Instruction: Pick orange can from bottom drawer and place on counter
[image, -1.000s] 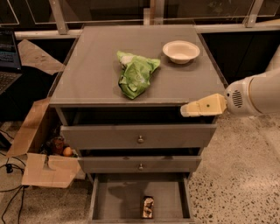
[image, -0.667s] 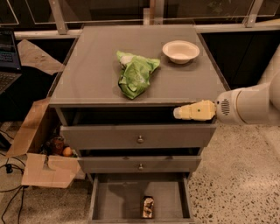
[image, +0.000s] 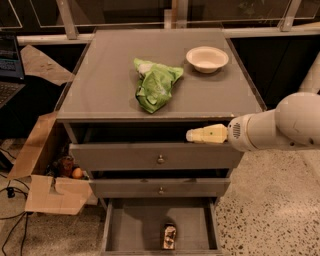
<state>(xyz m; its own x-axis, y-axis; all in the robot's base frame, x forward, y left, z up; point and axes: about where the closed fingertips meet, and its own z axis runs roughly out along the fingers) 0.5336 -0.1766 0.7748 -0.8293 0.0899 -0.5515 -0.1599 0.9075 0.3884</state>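
Test lab (laptop (image: 9, 65), cables (image: 11, 220), terrazzo floor (image: 280, 210))

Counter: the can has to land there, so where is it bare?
The counter is bare left of the green bag and along the front right, in front of the white bowl. Tightest between bag and bowl. The gripper hangs just under the front-right edge.

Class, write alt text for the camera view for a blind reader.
The robot's tool hovers just below the front right edge of the counter. The orange can lies in the open bottom drawer; a green bag and white bowl sit on top.
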